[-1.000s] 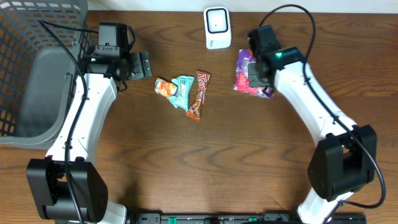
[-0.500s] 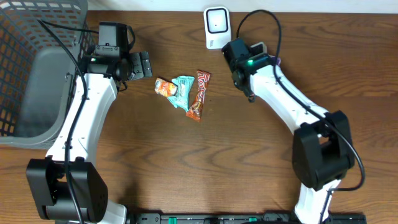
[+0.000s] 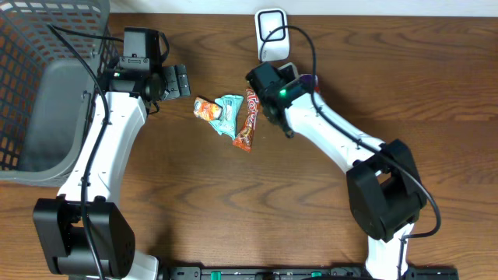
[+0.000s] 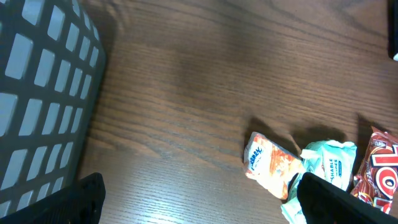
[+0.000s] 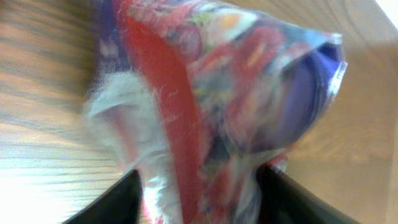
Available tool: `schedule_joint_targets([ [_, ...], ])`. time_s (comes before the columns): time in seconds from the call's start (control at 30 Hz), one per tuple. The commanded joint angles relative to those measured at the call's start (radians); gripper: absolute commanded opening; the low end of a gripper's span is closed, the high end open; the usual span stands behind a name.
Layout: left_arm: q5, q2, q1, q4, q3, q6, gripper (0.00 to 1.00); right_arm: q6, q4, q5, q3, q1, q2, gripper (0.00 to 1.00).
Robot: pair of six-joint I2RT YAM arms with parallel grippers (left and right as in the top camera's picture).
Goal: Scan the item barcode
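We list the following, as seen from overhead and from both wrists.

1. snack packet (image 5: 236,93): purple and red, crinkled. It sits between the fingers (image 5: 118,199) of the right gripper (image 3: 289,74), just below the scanner and beside the loose snacks. From above, only a purple edge shows past the arm.
2. right gripper: the fingers stand apart on either side of the packet. The wrist view is blurred, so we cannot tell whether they are pressing it or clear of it.
3. scanner (image 3: 271,33): a white unit at the far edge of the table (image 3: 233,202), near the right gripper but apart from it.
4. left gripper (image 3: 177,80): the jaws are spread wide with nothing between them. It hangs over bare wood between the basket and the snacks.
5. basket (image 3: 31,47): dark mesh, at the table's left end.
6. orange packet (image 3: 205,109), teal packet (image 3: 229,111) and red bar (image 3: 249,118): these lie in a cluster mid-table. The orange and teal packets touch, and the bar lies just beside the teal one, tilted.
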Motion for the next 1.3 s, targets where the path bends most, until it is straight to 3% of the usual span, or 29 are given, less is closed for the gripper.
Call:
schedule_joint_targets([
  [0.0, -0.010, 0.008, 0.005, -0.002, -0.003, 0.009, 0.98, 0.027, 0.018, -0.075, 0.023, 0.050, 0.013, 0.73],
  [0.13, -0.010, 0.008, 0.005, -0.002, -0.003, 0.009, 0.98, 0.027, 0.031, -0.150, 0.064, 0.092, 0.013, 0.82],
  [0.5, -0.010, 0.008, 0.005, -0.002, -0.003, 0.010, 0.98, 0.027, -0.086, -0.283, 0.357, 0.055, 0.013, 0.91],
  [0.7, -0.009, 0.008, 0.005, -0.002, -0.003, 0.009, 0.98, 0.028, -0.101, -0.390, 0.390, -0.046, 0.013, 0.91],
  [0.97, -0.010, 0.008, 0.005, -0.002, -0.003, 0.010, 0.98, 0.027, -0.114, -0.766, 0.382, -0.182, 0.013, 0.92],
  [1.27, -0.010, 0.008, 0.005, -0.002, -0.003, 0.009, 0.98, -0.003, -0.117, -0.736, 0.370, -0.153, 0.015, 0.89],
])
